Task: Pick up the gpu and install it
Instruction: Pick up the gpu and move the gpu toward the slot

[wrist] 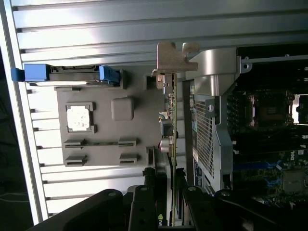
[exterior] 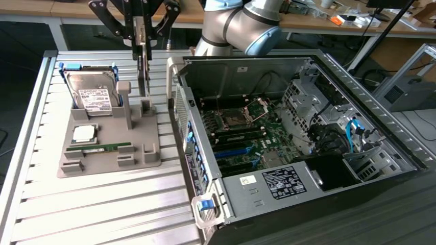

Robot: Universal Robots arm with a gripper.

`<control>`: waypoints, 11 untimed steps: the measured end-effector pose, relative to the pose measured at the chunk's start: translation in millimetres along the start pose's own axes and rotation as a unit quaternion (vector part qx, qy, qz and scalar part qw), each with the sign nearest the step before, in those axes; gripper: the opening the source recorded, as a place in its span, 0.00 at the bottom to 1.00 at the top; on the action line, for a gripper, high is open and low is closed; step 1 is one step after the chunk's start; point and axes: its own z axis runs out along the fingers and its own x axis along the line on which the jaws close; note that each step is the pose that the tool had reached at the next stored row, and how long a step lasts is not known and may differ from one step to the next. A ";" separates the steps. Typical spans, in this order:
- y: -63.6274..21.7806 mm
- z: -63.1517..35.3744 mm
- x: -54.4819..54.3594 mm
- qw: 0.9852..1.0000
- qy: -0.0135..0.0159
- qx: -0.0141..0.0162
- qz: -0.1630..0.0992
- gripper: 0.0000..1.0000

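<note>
Jaws: clamped on the top edge of the graphics card point(exterior: 144, 71) (seen edge-on, hanging upright).
Graphics card: over the grey holder point(exterior: 109, 161), its lower end down by the holder's posts, just beside the open computer case point(exterior: 184, 104); whether it touches the posts I cannot tell.
Holder: on the desk point(exterior: 102, 209), also carrying a hard drive point(exterior: 92, 92), a chip point(exterior: 85, 133) and a memory stick point(exterior: 102, 148).

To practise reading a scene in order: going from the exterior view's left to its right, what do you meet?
First the hard drive → gpu, held upright in the gripper → computer case, open.
</note>
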 end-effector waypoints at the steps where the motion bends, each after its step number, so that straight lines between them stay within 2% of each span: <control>1: -0.1 -1.0 0.0 1.000 0.000 0.000 0.000 0.27; 7: -0.2 -2.3 -0.1 1.000 0.000 0.000 0.000 0.27; 11: -4.4 -1.9 -0.9 1.000 0.000 0.000 0.000 0.27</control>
